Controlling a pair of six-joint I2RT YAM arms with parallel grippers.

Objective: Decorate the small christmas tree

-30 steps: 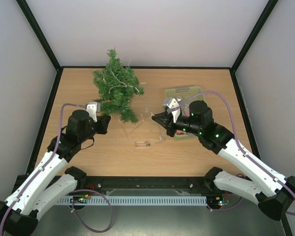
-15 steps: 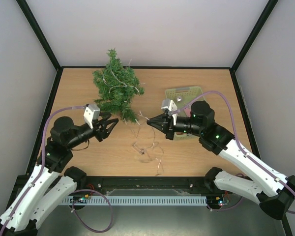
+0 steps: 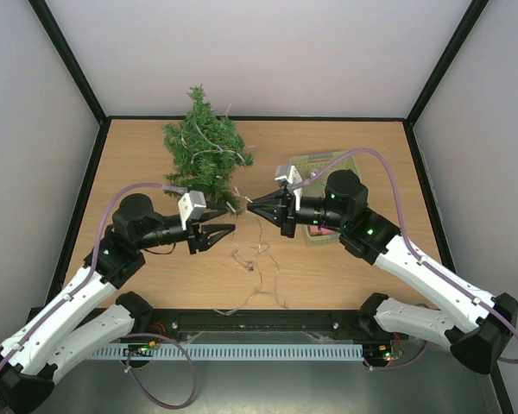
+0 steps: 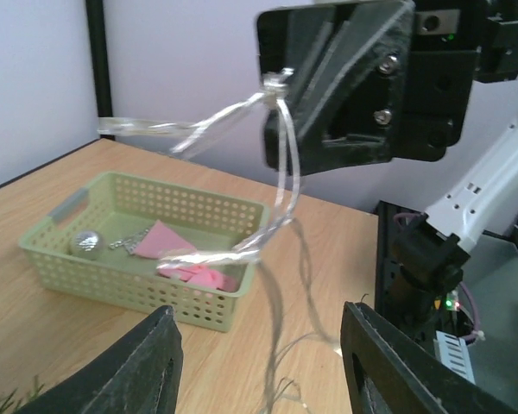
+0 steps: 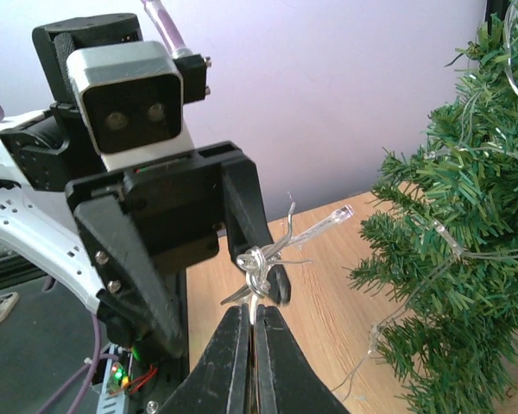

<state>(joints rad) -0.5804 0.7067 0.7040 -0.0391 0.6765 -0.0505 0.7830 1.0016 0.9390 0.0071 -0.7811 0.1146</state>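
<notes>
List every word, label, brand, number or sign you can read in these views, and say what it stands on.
No text can be read in any view.
The pale green basket, the pink pieces inside it, the small christmas tree and the clear light string show no lettering.

Tree (image 5: pixel 449 259) cropped rt; base prob. hidden.

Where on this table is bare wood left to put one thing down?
Free on the table: the back strip between the small christmas tree and the basket, and the near-right wood in front of the right arm. Crowded: the middle, where the light string trails.
</notes>
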